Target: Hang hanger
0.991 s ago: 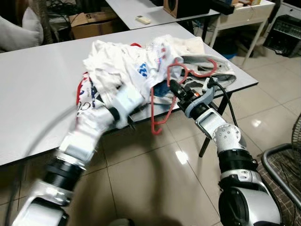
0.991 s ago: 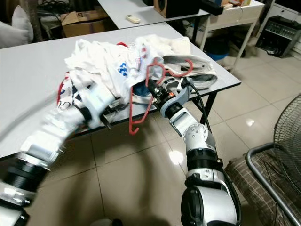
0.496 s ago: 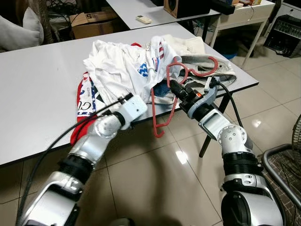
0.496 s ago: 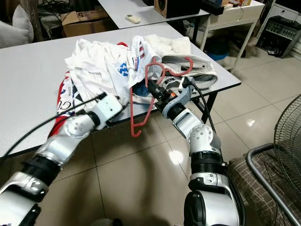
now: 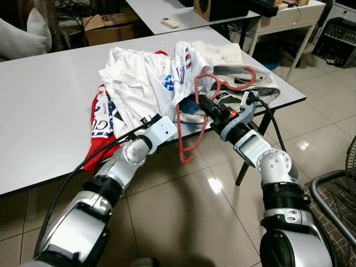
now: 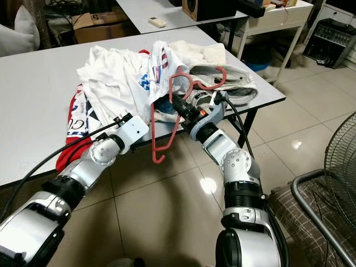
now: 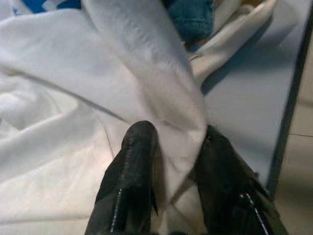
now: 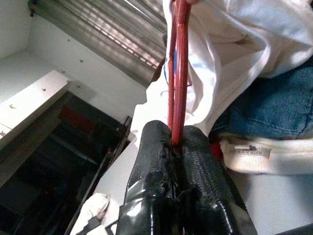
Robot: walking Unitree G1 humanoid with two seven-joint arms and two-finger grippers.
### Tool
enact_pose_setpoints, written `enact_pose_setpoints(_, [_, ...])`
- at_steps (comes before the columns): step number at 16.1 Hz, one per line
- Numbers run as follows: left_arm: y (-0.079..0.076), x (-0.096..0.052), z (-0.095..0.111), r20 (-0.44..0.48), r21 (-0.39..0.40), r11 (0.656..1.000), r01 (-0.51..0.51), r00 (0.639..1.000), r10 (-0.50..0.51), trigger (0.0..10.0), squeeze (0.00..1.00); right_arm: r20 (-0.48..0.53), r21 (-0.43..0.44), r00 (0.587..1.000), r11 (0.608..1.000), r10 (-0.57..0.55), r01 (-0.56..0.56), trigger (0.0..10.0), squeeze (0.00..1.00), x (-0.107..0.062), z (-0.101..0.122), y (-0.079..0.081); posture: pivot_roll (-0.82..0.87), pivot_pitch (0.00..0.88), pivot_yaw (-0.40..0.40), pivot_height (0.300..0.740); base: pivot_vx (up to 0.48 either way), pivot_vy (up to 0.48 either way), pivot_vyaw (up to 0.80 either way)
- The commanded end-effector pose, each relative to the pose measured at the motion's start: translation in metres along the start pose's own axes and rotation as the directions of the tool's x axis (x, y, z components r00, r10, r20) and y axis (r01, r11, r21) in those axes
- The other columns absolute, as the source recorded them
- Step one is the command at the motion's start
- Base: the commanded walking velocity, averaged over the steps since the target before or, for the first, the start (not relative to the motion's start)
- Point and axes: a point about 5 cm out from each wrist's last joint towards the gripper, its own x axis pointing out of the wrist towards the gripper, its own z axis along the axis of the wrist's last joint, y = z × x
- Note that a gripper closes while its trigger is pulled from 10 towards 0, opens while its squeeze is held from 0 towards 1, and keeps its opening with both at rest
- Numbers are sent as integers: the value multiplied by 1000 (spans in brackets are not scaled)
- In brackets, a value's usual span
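Observation:
A red plastic hanger hangs over the table's front edge, tangled partly into a heap of white clothes on the grey table. My right gripper is shut on the hanger's bar; in the right wrist view its fingers pinch the red hanger. My left gripper is at the heap's near edge. In the left wrist view its fingers hold a fold of white shirt between them. A blue garment lies beneath.
A red and white garment droops over the table's front edge. Behind stands a second table with a remote, and beside it a cardboard box on the floor. A fan and a metal-framed seat sit on the tiled floor at right.
My left arm has swung in from the left, and its gripper now has the white shirt's fold at the heap's edge. The right gripper keeps the hanger, shifted slightly left.

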Motion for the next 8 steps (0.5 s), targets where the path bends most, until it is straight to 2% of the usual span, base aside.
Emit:
enact_pose_setpoints(1, [4, 1, 2, 12, -14, 1000, -27, 1000, 28, 0, 0, 7, -6, 1000, 1000, 23, -22, 10000, 0, 0, 2, 5, -100, 53, 59, 740, 0, 0, 0])
enact_pose_setpoints(8, [8, 2, 2, 38, -32, 999, -40, 998, 41, 0, 0, 11, -1, 1000, 1000, 15, -15, 10000, 0, -1, 1, 5, -94, 57, 61, 740, 0, 0, 0])
